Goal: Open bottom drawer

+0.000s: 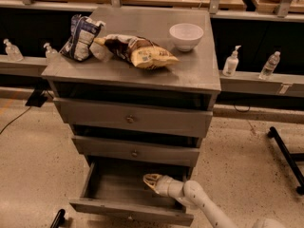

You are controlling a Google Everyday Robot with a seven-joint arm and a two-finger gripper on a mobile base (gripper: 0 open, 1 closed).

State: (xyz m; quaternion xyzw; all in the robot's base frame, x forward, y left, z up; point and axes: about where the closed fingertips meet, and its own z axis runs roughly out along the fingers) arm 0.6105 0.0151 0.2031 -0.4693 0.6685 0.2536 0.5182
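Note:
The grey wooden cabinet has three drawers. The bottom drawer is pulled out toward me, its dark grey inside showing; its front panel is at the frame's lower edge. The widest top drawer and the mid-sized middle drawer are closed, each with a small round knob. My gripper reaches in over the open bottom drawer from the lower right, its tan tip near the drawer's right inner part. My white arm runs off the lower right.
On the cabinet top lie a blue-white bag, a brown-yellow chip bag and a white bowl. Bottles stand on a ledge behind. A black stand leg crosses the floor at right.

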